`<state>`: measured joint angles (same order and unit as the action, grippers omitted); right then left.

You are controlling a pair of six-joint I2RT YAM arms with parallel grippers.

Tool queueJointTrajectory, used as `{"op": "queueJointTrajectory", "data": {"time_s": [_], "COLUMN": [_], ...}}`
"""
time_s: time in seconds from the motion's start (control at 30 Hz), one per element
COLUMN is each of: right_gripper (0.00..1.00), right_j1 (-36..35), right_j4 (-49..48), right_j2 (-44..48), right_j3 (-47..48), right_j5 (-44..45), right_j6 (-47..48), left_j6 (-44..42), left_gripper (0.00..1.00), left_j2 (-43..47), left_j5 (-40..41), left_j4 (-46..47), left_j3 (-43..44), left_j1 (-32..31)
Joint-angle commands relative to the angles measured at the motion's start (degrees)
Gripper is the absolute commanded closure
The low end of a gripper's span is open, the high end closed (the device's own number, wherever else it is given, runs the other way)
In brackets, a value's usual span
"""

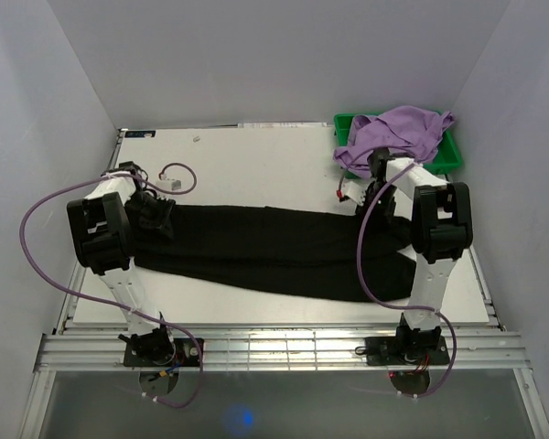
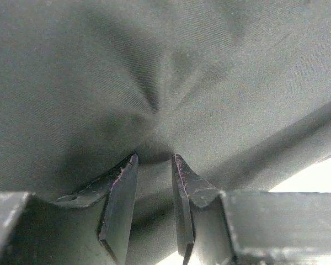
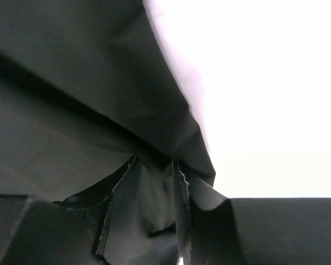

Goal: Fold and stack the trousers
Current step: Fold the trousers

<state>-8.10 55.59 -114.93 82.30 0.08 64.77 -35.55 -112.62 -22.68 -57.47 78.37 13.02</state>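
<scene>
The long black soft-fabric trousers (image 1: pixel 274 247) stretch from 9 to 3 o'clock; left fingers (image 2: pixel 118 204) and right fingers (image 3: pixel 117 215) are each part open at the fabric.

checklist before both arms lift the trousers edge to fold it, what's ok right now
1. Left gripper pinches the trousers: not yet, its fingers are apart.
2. Right gripper has fabric between its fingers: not pinched yet.
3. Both grippers on the same far edge: cannot tell, hidden from above.
4. Trousers lie stretched along the table: ok.
5. Purple garment sits on the green bin, apart from the trousers: ok.
</scene>
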Motion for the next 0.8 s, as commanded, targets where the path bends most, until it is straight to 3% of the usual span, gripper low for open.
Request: {"op": "queueJointTrajectory", "data": {"time_s": [0.0,0.17,0.37,0.5,0.67,0.77], "right_gripper": [0.65,0.63,0.52,0.4,0.42,0.44], "right_j1": [0.01,0.01,0.89,3.87,11.08,13.02], "right_j4": [-1.55,1.0,7.5,10.67,10.68,5.68], "right_j2": [-3.54,-0.83,9.45,13.42,13.69,13.86], "right_j3": [10.67,12.1,8.31,8.31,8.5,4.03], "right_j5": [1.07,-2.36,-6.58,-6.14,-4.48,-2.81], "right_j6": [-2.64,0.6,5.27,8.96,14.41,18.79], "left_j6": [8.38,9.09,7.43,2.69,-7.32,-11.63], "left_gripper": [0.58,0.57,0.54,0.52,0.48,0.47], "left_j2": [-3.74,-5.24,-3.05,-0.33,4.5,6.36], "left_j5": [-0.88,-2.11,-5.36,-5.54,-7.29,-6.77], "left_j4": [5.0,3.25,1.58,0.0,-0.36,-0.53], "left_j3": [3.19,5.83,6.18,6.01,4.08,2.94], "left_j1": [0.17,0.08,-0.01,-0.1,-0.18,-0.71]}}
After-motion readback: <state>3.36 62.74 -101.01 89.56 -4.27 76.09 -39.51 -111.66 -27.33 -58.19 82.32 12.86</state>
